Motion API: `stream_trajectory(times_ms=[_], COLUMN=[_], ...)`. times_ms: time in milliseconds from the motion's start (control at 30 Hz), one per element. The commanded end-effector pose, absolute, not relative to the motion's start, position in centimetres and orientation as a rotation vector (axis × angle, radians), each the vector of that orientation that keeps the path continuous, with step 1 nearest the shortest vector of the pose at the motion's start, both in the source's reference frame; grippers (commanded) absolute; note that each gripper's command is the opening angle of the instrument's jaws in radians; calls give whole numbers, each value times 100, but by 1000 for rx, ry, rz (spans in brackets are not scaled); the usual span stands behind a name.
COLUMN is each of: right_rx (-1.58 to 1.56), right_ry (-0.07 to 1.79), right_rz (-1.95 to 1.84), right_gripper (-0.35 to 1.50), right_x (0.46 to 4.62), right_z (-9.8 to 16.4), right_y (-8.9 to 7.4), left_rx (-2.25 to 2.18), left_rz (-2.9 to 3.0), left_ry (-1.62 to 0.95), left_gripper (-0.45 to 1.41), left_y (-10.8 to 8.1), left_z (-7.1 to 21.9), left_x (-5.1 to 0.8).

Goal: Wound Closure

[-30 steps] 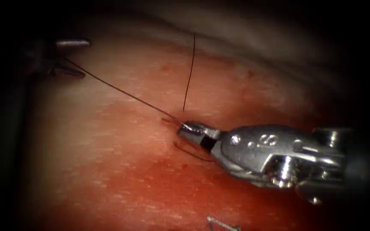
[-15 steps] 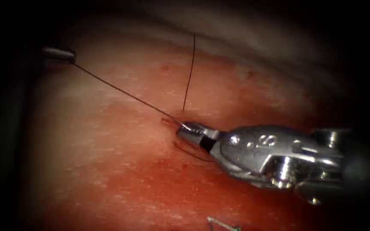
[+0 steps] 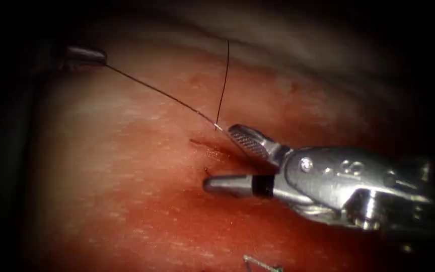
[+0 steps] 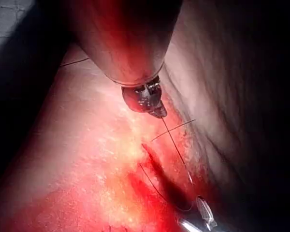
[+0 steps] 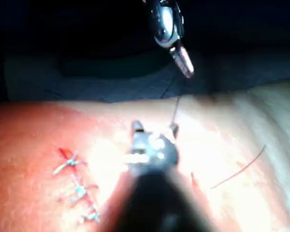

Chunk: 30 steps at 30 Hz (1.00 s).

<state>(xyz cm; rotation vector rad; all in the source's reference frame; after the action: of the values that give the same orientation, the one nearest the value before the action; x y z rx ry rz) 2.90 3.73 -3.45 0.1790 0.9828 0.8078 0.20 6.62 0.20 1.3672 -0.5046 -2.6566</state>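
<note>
My left tool sits far out on the left of the cut, jaws shut on the dark thread. That thread runs taut down and to the right past the cut's upper end to beside my right tool's upper jaw. A second strand rises from the same spot toward the far edge of the tissue. My right tool comes in from the right with its jaws wide open over the cut, one above it and one below, holding nothing. The left wrist view has the left tool with the thread leading toward my right tool.
Cut thread ends of an earlier stitch lie at the near edge. The right wrist view has several tied stitches, a loose thread end, my right tool and the left tool beyond it. Red fluid wets the tissue around the cut.
The left jaws closed on the thread and shifted a little, keeping it taut. The right jaws, shut on the thread at the cut a moment ago, have opened wide and let it go.
</note>
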Motion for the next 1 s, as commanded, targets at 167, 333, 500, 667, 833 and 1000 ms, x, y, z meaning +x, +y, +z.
stream_trajectory(times_ms=[167, 333, 500, 667, 833, 1000], right_rx=[174, 205, 166, 120, 134, 152], right_ry=[1023, 1081, 1095, 1097, 1110, 1145], right_rz=[816, 784, 703, 641, 585, 537], right_gripper=[145, 114, -35, -35, -35, -35], right_x=[284, 260, 240, 253, 283, 334], right_z=[-347, -352, -323, -271, -222, -204], right_y=[383, 404, 437, 442, 422, 398], left_rx=[1378, 1449, 1524, 1623, 1639, 1526], left_rz=[-2666, -2583, -2516, -2524, -2580, -2704], left_ry=[-496, -462, -450, -470, -503, -611], left_gripper=[-35, -35, -35, -35, -35, -35], left_y=[657, 653, 653, 659, 665, 667], left_z=[27, 29, 25, 23, 32, 68], left_x=[15, 8, -1, -3, -8, -33])
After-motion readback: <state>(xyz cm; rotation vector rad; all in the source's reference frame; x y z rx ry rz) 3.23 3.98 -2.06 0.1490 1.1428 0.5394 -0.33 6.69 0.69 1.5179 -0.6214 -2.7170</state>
